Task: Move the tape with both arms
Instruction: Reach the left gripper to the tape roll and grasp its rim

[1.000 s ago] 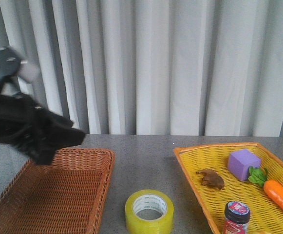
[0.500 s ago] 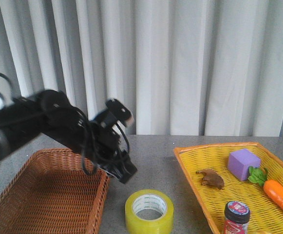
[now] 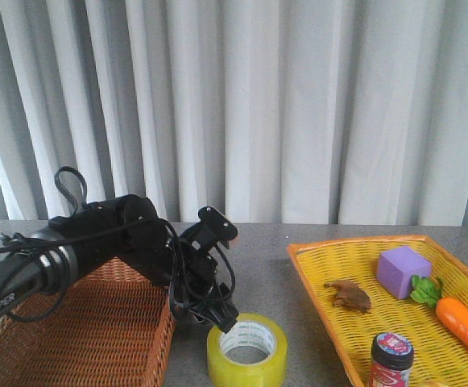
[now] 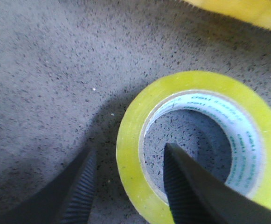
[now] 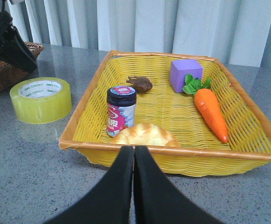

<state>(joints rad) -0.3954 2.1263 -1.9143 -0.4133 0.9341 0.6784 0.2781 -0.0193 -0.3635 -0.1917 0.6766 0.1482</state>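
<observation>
The tape [image 3: 247, 351] is a wide yellow roll with a white printed core, lying flat on the grey table near the front edge. My left gripper [image 3: 222, 319] is down at the roll's left rim. In the left wrist view the left gripper [image 4: 129, 150] is open and straddles the wall of the tape [image 4: 130, 140]: one finger is outside the roll and the other is inside the core, and neither visibly touches it. My right gripper [image 5: 134, 150] is shut and empty, well above the table in front of the yellow basket. The tape also shows in the right wrist view [image 5: 41, 99].
A brown wicker basket [image 3: 80, 322] sits left of the tape, under my left arm. A yellow basket [image 3: 354, 241] on the right holds a purple cube [image 3: 403, 272], a carrot [image 3: 461, 326], a dark-lidded jar [image 3: 391, 359], a brown lump [image 3: 348, 295] and a bread roll [image 5: 144, 135].
My left arm has swung from above the brown basket rightward and down to the tape. Its open fingers now straddle the roll's wall. The tape has not moved.
</observation>
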